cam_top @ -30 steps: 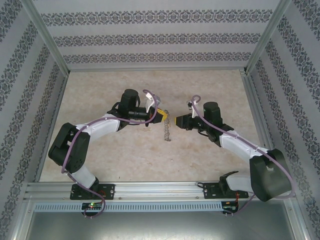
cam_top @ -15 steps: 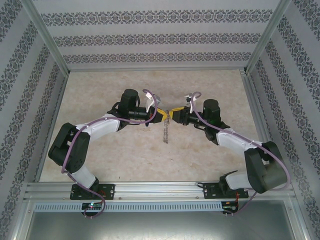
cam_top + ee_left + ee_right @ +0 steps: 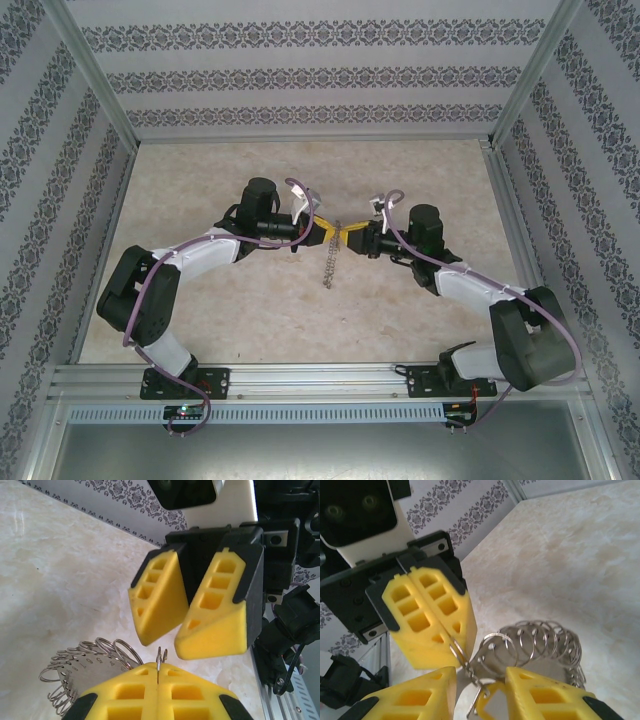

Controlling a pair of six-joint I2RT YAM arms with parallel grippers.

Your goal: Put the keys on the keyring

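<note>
The keyring (image 3: 540,647) (image 3: 328,266) is a grey metal bunch of wire loops on a numbered plate, and it hangs below the two grippers. My left gripper (image 3: 158,672) is shut on a thin wire loop at the keyring's top end (image 3: 161,656). My right gripper (image 3: 480,680) faces it tip to tip and stands open. A small yellow key piece (image 3: 492,705) with a silvery end hangs from the loops between the right fingers; whether it touches one I cannot tell. From above, the grippers meet at mid-table, left (image 3: 325,232) and right (image 3: 350,237).
The beige marbled table (image 3: 250,310) is walled by patterned panels (image 3: 300,75) on three sides. An aluminium rail (image 3: 320,378) runs along the near edge where both arm bases are bolted.
My right gripper has shifted and turned a little, with its tips at the left gripper's. The left arm has held still with the keyring hanging from it.
</note>
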